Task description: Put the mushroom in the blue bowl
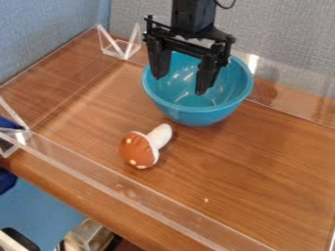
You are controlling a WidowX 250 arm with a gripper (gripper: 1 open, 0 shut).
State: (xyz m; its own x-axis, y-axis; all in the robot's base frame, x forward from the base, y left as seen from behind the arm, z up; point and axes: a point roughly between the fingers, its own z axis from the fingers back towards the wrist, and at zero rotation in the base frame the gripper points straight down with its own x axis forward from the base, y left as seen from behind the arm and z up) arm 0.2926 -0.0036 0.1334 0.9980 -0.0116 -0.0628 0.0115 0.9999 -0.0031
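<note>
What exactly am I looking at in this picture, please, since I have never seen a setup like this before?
This is a single view from a camera placed in front of and above a wooden table, looking down at it. Low clear plastic walls run around the table edge.

The black thing at the top is the end of a robot arm. Its gripper is a two-fingered claw pointing straight down. The fingers stand apart, so it is open and holds nothing.

Behind and below the gripper sits the blue bowl, round and deep. It looks empty, though the fingers hide part of it.

Nearer the camera, the mushroom lies on its side on the wood, a small toy with an orange-brown cap and pale stem. It is clear of the bowl and not yet picked up.
</note>
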